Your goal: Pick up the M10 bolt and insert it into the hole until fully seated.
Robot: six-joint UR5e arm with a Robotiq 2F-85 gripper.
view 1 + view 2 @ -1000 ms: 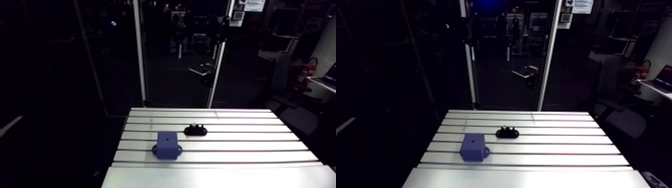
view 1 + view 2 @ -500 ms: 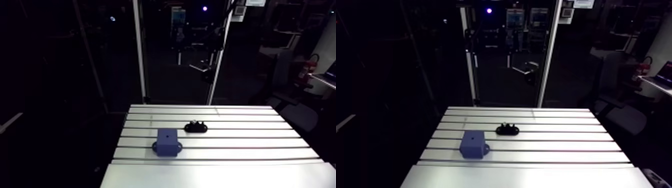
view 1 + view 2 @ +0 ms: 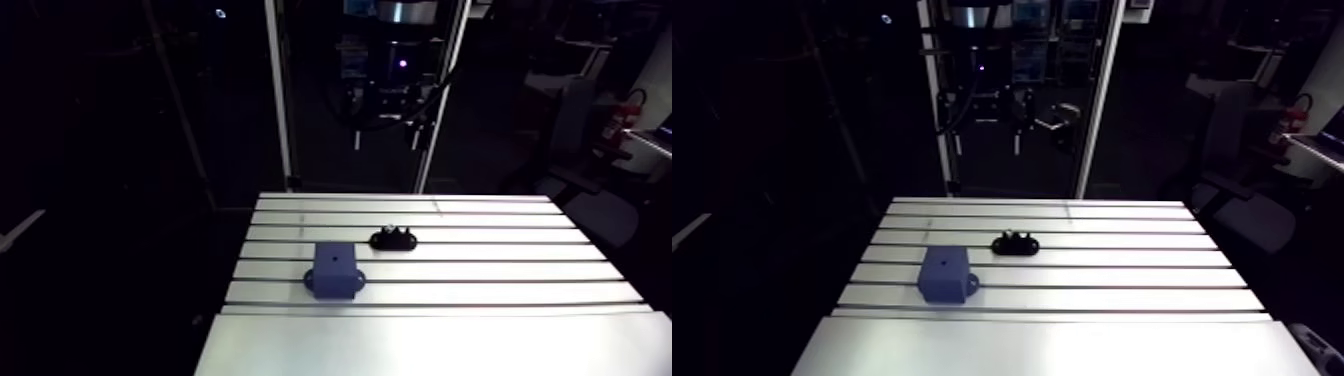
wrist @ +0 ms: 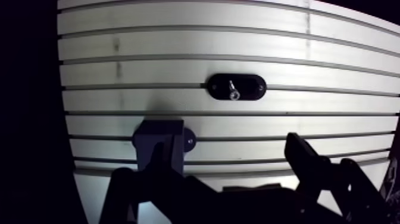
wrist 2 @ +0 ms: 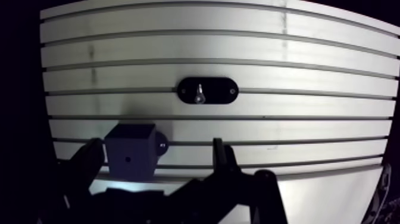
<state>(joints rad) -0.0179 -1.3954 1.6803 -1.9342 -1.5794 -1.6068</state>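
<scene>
With the claw (image 4: 226,149) released and empty above the worktop (image 4: 333,71), the M10 bolt (image 4: 233,93) sits at twelve o'clock ahead of it (apparently upright in a black oval holder (image 4: 253,87)), the blue block (image 4: 152,130) nearer at ten o'clock.

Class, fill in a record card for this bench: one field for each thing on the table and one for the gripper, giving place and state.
table: slotted aluminium, carries two things
blue block: nearer the arm; small hole in its top, empty
black holder: beyond the block, apart from it
bolt: stands in the holder's middle, not yet picked
gripper: above the table, jaws open, holding nothing
</scene>
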